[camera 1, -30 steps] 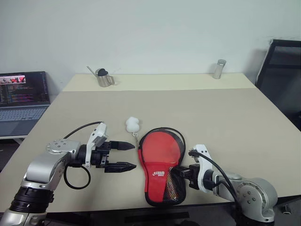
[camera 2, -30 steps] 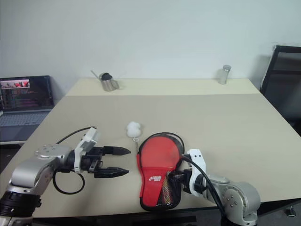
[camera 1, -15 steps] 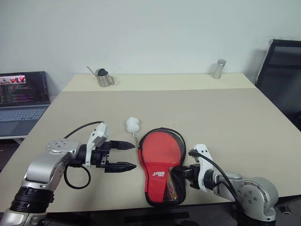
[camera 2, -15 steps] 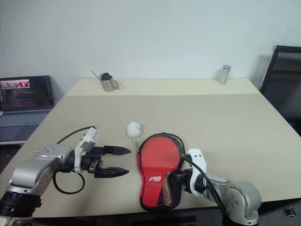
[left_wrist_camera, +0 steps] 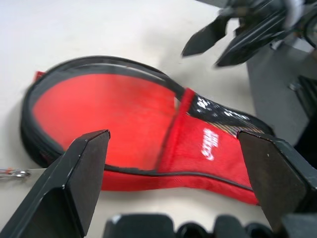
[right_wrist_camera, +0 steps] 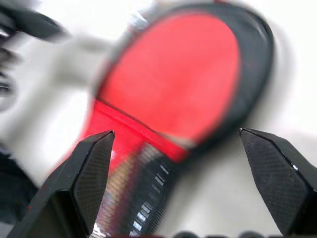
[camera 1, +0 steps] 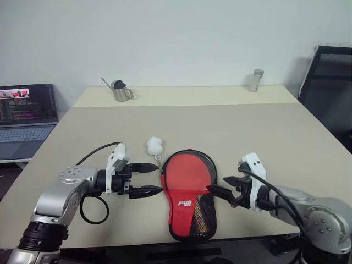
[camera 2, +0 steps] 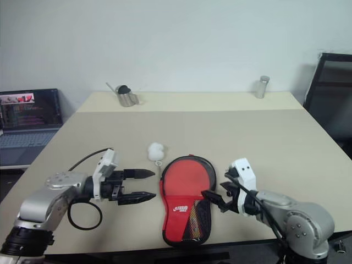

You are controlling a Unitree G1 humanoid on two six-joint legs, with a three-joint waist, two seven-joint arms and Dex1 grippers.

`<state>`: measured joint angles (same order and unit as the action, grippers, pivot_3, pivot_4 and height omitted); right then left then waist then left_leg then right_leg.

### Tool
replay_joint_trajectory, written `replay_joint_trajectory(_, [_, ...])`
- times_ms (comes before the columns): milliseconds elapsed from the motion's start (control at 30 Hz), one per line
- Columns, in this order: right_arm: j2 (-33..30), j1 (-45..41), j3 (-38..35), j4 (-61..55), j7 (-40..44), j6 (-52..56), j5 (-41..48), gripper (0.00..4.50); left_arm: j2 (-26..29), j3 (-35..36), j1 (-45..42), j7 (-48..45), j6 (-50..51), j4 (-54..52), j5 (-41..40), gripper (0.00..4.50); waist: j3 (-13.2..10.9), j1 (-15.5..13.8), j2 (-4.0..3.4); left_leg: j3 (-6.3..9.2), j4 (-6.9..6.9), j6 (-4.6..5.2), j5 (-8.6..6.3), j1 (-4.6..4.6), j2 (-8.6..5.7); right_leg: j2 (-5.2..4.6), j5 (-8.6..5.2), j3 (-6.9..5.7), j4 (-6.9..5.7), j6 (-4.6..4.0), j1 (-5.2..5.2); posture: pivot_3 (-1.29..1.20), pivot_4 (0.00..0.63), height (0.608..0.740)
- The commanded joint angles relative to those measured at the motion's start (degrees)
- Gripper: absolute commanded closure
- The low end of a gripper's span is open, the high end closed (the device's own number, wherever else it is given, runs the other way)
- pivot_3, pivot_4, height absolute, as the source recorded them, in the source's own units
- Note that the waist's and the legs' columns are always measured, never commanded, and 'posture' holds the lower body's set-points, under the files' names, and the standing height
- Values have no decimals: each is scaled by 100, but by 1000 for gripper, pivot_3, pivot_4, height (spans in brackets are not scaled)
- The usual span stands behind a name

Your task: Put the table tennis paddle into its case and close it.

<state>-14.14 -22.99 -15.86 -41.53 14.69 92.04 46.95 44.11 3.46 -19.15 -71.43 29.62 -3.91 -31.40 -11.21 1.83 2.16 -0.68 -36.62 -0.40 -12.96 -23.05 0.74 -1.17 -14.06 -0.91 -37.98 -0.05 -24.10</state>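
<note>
Left gripper [camera 1: 155, 178]: fingers spread, empty, beside case. Case [camera 1: 190, 193]: red, black-edged, mesh pocket, flat at table's [camera 1: 275, 132] near edge; long axis front-to-back, round end toward far edge. Right gripper [camera 1: 221, 186]: fingers apart, empty.

Case [camera 1: 190, 199] is showing matt red fabric with black mesh; table [camera 1: 264, 132] is looking smooth, matt beige.
</note>
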Motion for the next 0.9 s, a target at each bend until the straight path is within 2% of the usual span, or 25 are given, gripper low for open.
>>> replay_joint_trajectory(33, [-48,-331,-26,145,196,-248,135,36,-144,305,-280,495,133,123,-90,0,1,-9,1,0,0,0,0,0,0,0,0,0,1,0,1,0,150,740])
replay_joint_trajectory(133, [-64,-534,356,444,266,-696,-30,36,-337,467,-633,920,77,438,-39,0,1,-13,1,2,-2,0,0,-1,-2,0,0,-2,0,1,2,0,150,740])
replay_joint_trajectory(267, [-245,-547,1349,860,350,-1727,-672,36,-392,496,-940,1164,-190,852,183,0,1,0,1,0,-1,0,0,-1,-2,0,1,-1,1,1,1,0,150,740])
replay_joint_trajectory(400, [62,-473,2115,1446,191,-2673,-1325,36,-421,506,-1255,1437,-571,1376,470,0,1,-1,1,-2,-1,0,0,-1,0,1,1,0,-1,1,-1,0,150,740])
replay_joint_trajectory(567, [289,-446,2553,1808,207,-3176,-1683,36,-767,486,-1824,2217,-1010,2368,954,0,2,-32,3,-1,-6,0,0,-4,-3,-1,3,-1,-1,3,0,0,150,740])
replay_joint_trajectory(667, [156,-405,2933,1917,347,-3407,-1952,36,-1071,383,-2227,2554,-1280,3019,1213,0,3,-56,6,4,-15,0,0,-12,-7,-5,4,-7,-1,4,0,0,150,740])
replay_joint_trajectory(900, [120,-386,3159,2327,597,-4052,-2357,36,-1544,-6,-3038,2898,-1546,4648,1914,0,6,-47,10,14,-29,0,0,-25,-7,-5,6,-20,-3,6,-3,0,150,740])
